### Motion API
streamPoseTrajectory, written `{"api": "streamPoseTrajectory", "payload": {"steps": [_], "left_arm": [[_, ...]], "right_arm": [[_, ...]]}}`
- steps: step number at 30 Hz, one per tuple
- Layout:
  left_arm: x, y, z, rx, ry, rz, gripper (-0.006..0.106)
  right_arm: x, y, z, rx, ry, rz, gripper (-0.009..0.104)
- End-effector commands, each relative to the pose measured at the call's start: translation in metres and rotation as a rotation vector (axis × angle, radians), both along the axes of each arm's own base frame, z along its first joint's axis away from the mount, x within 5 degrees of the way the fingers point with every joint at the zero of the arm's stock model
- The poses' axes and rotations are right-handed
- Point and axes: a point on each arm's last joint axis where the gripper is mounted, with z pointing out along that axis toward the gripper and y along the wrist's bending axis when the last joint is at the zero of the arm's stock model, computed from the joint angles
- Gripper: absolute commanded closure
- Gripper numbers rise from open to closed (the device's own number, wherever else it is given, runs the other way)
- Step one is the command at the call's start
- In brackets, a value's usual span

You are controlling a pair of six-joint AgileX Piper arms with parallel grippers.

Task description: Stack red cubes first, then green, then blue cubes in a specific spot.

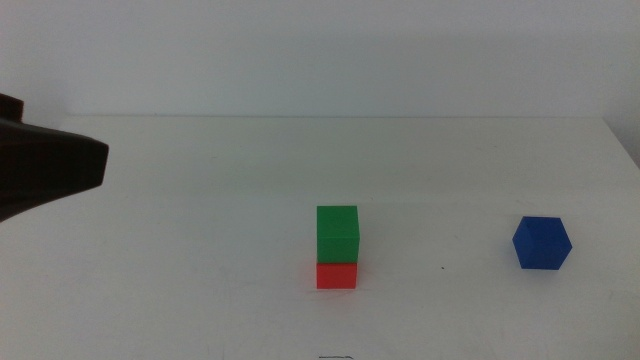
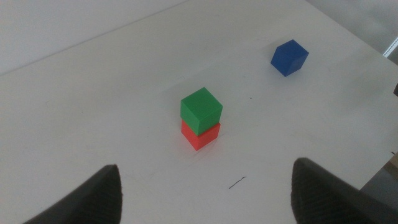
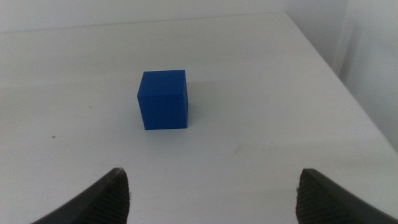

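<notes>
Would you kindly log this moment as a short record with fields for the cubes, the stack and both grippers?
stack: small matte green cube sits on small matte red cube
loose cube: small dark-blue cube alone on the white tabletop, right of the stack
left gripper: jaws open, empty, looking at the stack
right gripper: jaws open, empty, facing the blue cube
left to do: blue cube on top
</notes>
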Motion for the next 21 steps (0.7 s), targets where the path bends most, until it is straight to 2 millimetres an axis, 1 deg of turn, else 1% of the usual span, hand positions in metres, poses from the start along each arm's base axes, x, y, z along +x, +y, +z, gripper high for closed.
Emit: {"api": "streamPoseTrajectory", "payload": {"steps": [1,3,12,18,21], "left_arm": [[0.0,-0.002,0.012,-0.065,-0.067,0.007,0.008],[0.0,-0.002,0.012,-0.065,-0.067,0.007,0.008],[0.0,-0.002,0.012,-0.065,-0.067,0.007,0.008],[0.0,-0.002,0.012,-0.065,-0.067,0.007,0.008],[0.0,-0.002,0.012,-0.065,-0.067,0.007,0.008]], "right_arm": [[0.0,-0.001,0.015,-0.083,-0.12,0.004,0.022],[0.001,-0.002,0.017,-0.116,-0.145,0.005,0.022],[0.001,-0.001,0.021,-0.122,-0.192,0.009,0.022],[0.002,0.001,0.034,-0.121,-0.33,0.021,0.022],[0.002,0.001,0.038,-0.122,-0.372,0.025,0.022]]}}
